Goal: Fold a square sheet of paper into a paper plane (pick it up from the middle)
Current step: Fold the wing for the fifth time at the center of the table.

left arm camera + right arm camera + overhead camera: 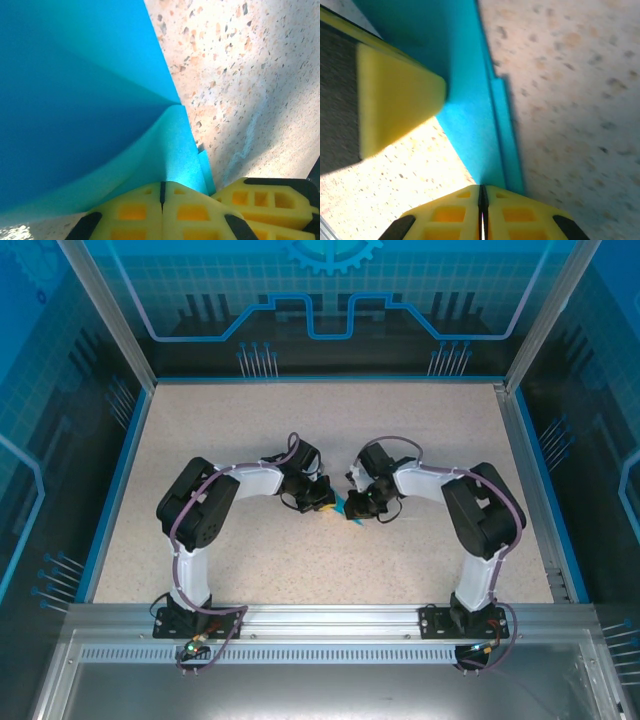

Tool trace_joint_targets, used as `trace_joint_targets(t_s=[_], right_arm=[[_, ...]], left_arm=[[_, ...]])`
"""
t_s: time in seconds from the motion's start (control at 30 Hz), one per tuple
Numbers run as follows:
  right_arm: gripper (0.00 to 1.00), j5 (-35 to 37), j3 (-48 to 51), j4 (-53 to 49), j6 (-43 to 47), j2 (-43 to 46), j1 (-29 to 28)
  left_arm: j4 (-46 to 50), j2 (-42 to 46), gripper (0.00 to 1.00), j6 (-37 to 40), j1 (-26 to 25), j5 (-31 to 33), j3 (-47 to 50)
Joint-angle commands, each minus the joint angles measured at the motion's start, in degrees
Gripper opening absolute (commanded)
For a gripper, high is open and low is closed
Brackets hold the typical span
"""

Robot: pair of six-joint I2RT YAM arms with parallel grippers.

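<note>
Overhead, the paper is a sliver; close up, its creases run away from my left end effector and right end effector, only the left gripping it.

We counted two robot arms, the left arm and the right arm, and two base plates, one under each. There were two grippers, the left gripper and the right gripper. Each gripper carried two yellow fingers, so four fingers in all, and we could see all four in the left wrist view. We counted one piece of folded cyan-blue paper, with several layered edges along its side. There was one speckled table, and one purple cable ran along each arm, two in total.
</note>
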State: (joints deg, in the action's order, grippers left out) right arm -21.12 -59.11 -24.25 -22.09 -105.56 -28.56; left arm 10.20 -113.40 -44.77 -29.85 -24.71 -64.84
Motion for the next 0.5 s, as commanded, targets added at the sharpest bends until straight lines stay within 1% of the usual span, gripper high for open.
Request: trace_joint_targets(t_s=[0.0, 0.23, 0.33, 0.47], right_arm=[[0.11, 0.5, 3.7, -3.1, 0.9, 1.7, 2.7], [0.1, 0.2, 8.1, -2.0, 0.4, 4.2, 5.3], [0.1, -0.5, 8.2, -2.1, 0.3, 5.9, 5.1], [0.11, -1.3, 7.0, -0.1, -0.6, 11.2, 2.9]], left_arm=[[7.2, -5.2, 0.02, 1.6, 0.2, 9.9, 1.7], [7.4, -5.2, 0.03, 1.8, 0.3, 9.7, 1.4], [7.3, -5.2, 0.03, 1.8, 0.3, 9.4, 1.1], [7.2, -5.2, 0.03, 1.9, 0.2, 8.9, 0.7]])
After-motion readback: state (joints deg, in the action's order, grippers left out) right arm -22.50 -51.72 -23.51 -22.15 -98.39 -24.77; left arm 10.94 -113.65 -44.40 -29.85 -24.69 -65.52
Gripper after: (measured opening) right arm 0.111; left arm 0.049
